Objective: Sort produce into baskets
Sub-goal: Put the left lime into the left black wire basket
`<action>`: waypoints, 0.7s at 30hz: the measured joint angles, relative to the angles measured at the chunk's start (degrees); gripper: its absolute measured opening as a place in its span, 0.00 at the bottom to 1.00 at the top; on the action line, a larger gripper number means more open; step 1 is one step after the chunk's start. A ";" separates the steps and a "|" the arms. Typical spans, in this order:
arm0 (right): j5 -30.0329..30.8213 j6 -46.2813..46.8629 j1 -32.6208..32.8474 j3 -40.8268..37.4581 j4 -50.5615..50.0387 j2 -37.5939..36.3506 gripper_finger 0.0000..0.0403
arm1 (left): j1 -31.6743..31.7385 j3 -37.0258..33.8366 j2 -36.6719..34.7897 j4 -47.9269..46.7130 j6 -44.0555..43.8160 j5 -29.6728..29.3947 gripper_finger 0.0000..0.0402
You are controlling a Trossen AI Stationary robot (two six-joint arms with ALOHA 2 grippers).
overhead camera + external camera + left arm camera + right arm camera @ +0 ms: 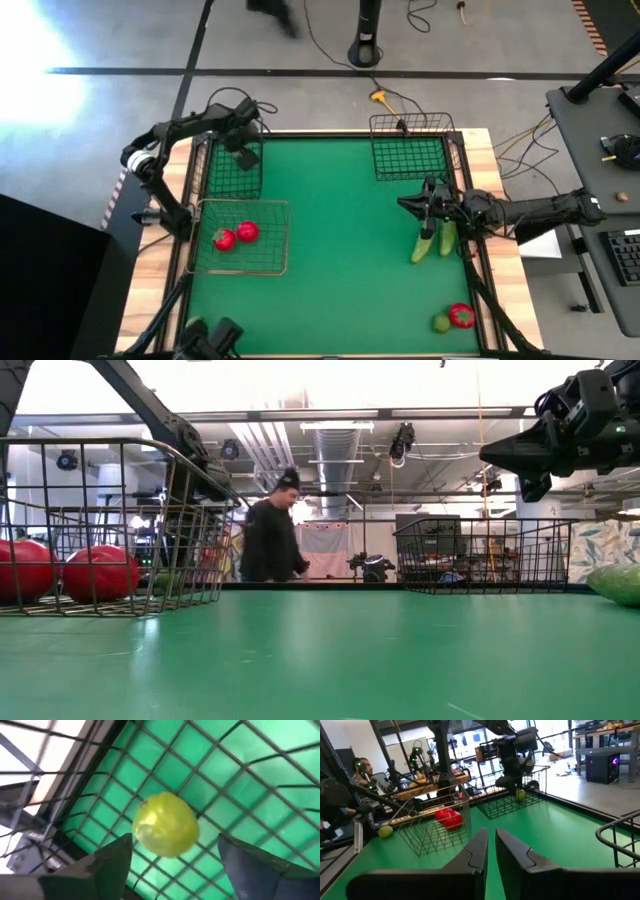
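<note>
Produce is partly sorted: two red pieces [235, 236] lie in the grey-wire basket [240, 204] at the left of the table [330, 260], while two cucumbers [435, 241], another red piece [461, 316] and a yellow-green piece [441, 323] sit on the mat at the right. The left gripper [243, 150] hangs over the dark basket [213, 175] at the far left corner, its jaws spread wide, with a yellow-green ball [165, 824] between them against the basket's mesh floor; whether the ball already rests on the mesh or is mid-drop is hard to judge. The right gripper [428, 208] is held level, well above the table, jaws nearly closed and holding nothing.

Risks from here: the ball may bounce or roll on the wire, and the left jaws could snag the basket's upright side as they lift. The right jaws need to open before descending, or they would push the cucumbers away towards the table's edge.

Green matting covers the wood-edged table. Beyond it lies a workshop with ceiling ducts, and a person in dark clothes [272, 532] stands there.
</note>
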 joint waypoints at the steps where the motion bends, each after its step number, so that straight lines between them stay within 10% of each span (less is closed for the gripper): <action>1: -0.01 0.11 0.00 0.00 0.00 0.00 0.07 | -0.16 0.00 -1.11 -0.69 -0.44 0.49 0.71; 9: 0.01 0.04 0.00 0.00 0.01 0.00 0.07 | -9.52 -0.11 -17.06 -10.01 -9.32 13.43 0.77; 21: 0.03 3.14 0.00 0.00 0.72 -0.04 0.07 | -54.70 -0.11 -38.48 -5.86 -41.20 11.11 0.76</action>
